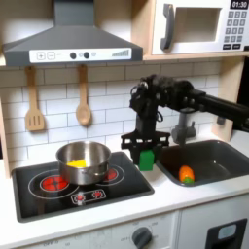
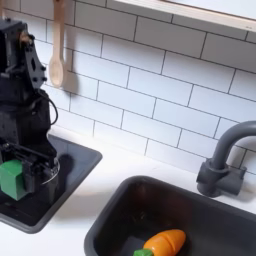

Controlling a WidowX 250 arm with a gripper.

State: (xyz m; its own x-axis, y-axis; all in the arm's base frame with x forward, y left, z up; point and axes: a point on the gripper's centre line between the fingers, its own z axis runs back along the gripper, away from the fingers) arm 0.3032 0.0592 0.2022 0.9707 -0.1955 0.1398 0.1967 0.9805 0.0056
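Beside the sink [image 1: 226, 154]: end effector [image 1: 145, 153] clamped on block [image 1: 146, 160].
Left of sink; carrot [image 2: 163, 241] inside it; pot [image 1: 84, 161] further left.

White countertop [image 1: 97, 209] carries a black stovetop [image 1: 58, 185] and a sink [image 1: 219, 156].

A toy kitchen is shown: a stove [image 1: 68, 185], sink [image 1: 219, 156], microwave [image 1: 199, 26], range hood [image 1: 70, 44] and white tiled wall [image 2: 170, 90] are seen.
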